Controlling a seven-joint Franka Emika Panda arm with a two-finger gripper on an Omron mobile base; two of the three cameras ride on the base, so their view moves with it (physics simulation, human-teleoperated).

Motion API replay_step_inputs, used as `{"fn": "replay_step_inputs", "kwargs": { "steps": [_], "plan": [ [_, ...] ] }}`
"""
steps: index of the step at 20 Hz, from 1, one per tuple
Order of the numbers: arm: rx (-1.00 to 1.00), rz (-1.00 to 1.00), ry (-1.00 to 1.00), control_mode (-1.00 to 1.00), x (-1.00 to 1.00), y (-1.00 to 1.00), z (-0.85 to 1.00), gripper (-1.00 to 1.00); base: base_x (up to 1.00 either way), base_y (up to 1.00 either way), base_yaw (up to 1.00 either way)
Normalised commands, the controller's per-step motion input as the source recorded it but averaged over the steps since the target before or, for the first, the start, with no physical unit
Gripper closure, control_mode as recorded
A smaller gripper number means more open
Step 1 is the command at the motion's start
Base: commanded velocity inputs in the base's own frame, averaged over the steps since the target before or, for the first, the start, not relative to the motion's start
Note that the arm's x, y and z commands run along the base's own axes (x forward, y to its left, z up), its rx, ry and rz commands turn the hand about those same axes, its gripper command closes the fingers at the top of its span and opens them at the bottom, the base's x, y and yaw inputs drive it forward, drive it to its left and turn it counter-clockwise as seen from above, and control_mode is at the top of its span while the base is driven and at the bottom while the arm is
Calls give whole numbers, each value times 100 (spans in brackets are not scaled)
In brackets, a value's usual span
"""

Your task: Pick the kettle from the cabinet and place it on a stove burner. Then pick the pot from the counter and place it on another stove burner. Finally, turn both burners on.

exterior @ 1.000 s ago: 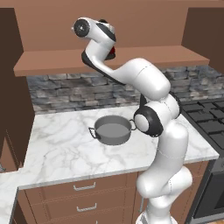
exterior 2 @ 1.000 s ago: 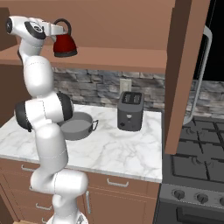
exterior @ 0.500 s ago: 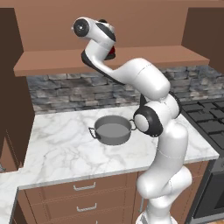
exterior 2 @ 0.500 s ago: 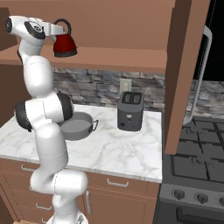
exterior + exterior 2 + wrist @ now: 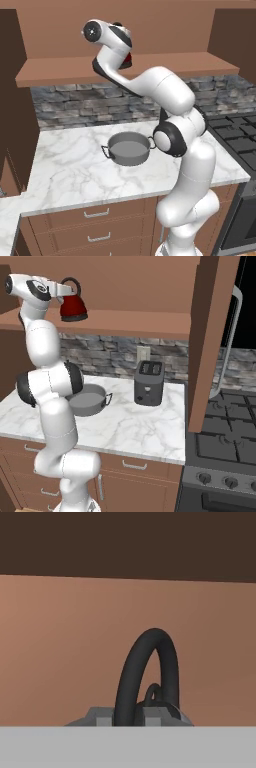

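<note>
The red kettle (image 5: pixel 73 307) is at the brown cabinet's shelf (image 5: pixel 140 322), up at the top left of the right base view. My gripper (image 5: pixel 67 289) is shut on its black arched handle (image 5: pixel 149 667), which rises between the fingertips (image 5: pixel 106 716) in the hand view. Whether the kettle's base rests on the shelf or hangs just above it I cannot tell. In the left base view only a red sliver of the kettle (image 5: pixel 128 59) shows behind my wrist. The grey pot (image 5: pixel 129 149) sits on the marble counter (image 5: pixel 65 170), also pot (image 5: pixel 87 401). The stove burners (image 5: pixel 225 431) lie to the right.
A dark grey toaster (image 5: pixel 148 382) stands on the counter by the stone backsplash. A tall brown panel (image 5: pixel 205 346) hangs between the counter and the stove. Round knobs (image 5: pixel 216 479) line the stove front. Drawers (image 5: pixel 97 214) sit below the counter.
</note>
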Motion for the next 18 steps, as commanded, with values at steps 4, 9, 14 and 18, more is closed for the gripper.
{"fn": "replay_step_inputs", "kwargs": {
  "steps": [4, 9, 14, 18],
  "plan": [
    [0, -4, 0, -100, -32, 0, 0, 100, 0, 0, 0],
    [0, -5, 0, -100, -36, 0, 0, 100, 0, 0, 0],
    [0, -6, -3, -100, -44, -5, 0, 100, 0, 0, 0],
    [0, -6, -3, -100, -49, -8, 0, 100, 0, 0, 0]
  ]
}}
